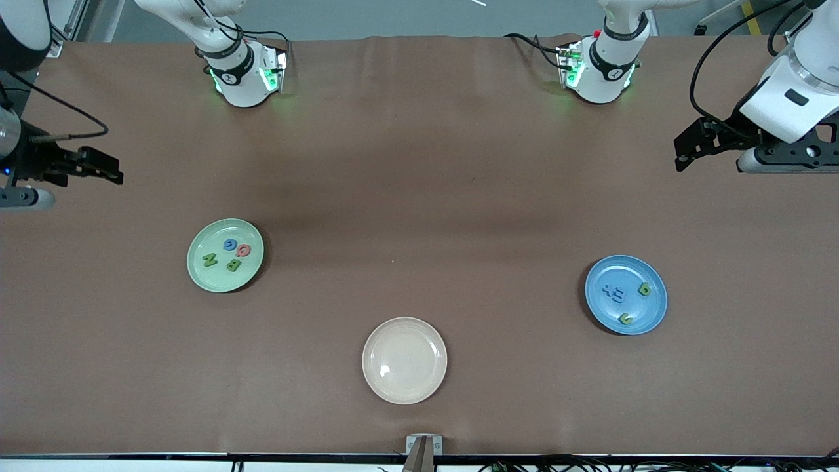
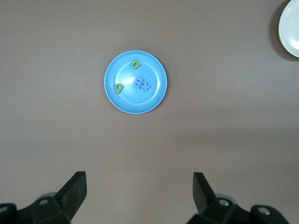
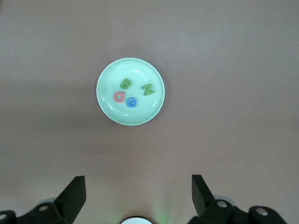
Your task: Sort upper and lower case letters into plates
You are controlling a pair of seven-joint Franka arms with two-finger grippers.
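The pale green plate (image 1: pixel 219 279) (image 3: pixel 135 114) lies toward the right arm's end of the table. It holds several capitals: a green B (image 3: pixel 125 84), a green N (image 3: pixel 148 89), a pink letter (image 3: pixel 119 96) and a blue G (image 3: pixel 132 101). Toward the left arm's end, the blue plate (image 1: pixel 645 313) (image 2: pixel 140 102) holds two small green letters (image 2: pixel 135 64) (image 2: pixel 119 87) and blue letters (image 2: pixel 141 85). My left gripper (image 1: pixel 682 152) (image 2: pixel 138 179) is open and empty over bare table at its own end. My right gripper (image 1: pixel 118 170) (image 3: pixel 138 182) is likewise open and empty at its own end.
A cream-beige plate (image 1: pixel 404 360) with nothing in it lies nearest the front camera, midway between the two coloured plates; its edge shows in the left wrist view (image 2: pixel 292 28). The brown table cover (image 1: pixel 419 196) is bare between the plates. Both arm bases stand at the table's top edge.
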